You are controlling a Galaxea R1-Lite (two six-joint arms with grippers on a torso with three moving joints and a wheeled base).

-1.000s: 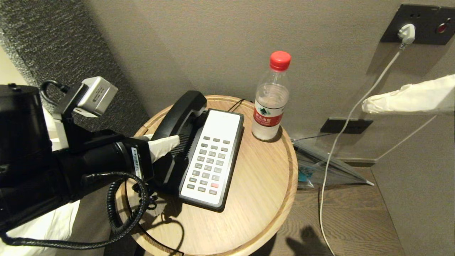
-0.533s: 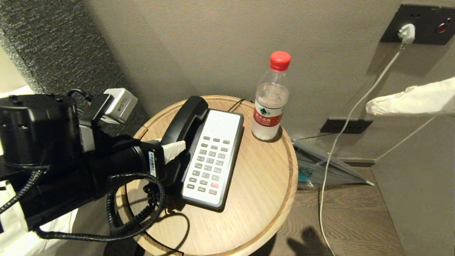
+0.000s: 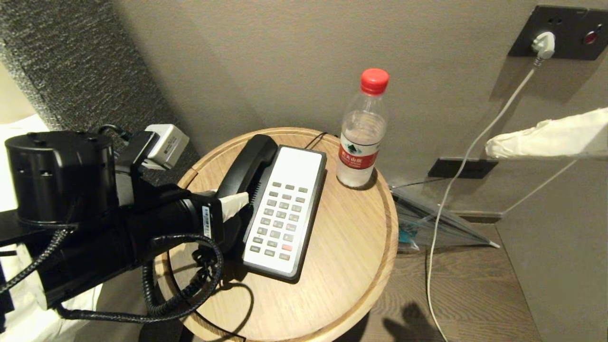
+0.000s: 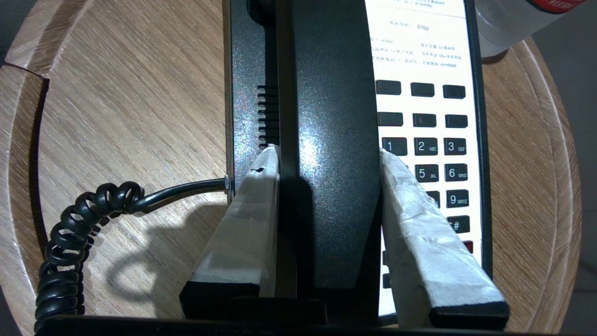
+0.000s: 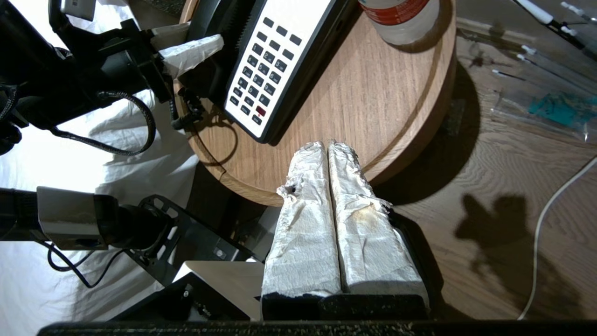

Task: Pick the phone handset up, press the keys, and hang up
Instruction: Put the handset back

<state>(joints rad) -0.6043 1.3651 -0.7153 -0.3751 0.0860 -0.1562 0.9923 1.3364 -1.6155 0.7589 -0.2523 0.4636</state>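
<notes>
Now, handset gripped over its cradle.
Left gripper (image 4: 329, 161) is clamped on the phone handset (image 3: 247, 164), lying along the base beside the keys (image 3: 278, 221) on the round table (image 3: 342, 256); right gripper (image 5: 329, 149) hangs pressed together, well apart.

Black phone handset (image 3: 247, 164); grey keys (image 3: 278, 223), one red-orange, white faceplate; red-capped bottle (image 3: 362, 135); wood-grain table (image 3: 351, 247).

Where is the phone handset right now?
In the head view the phone handset lies along the left side of the phone base on the round table, beside the keys, with the left gripper closed around its middle.
</notes>
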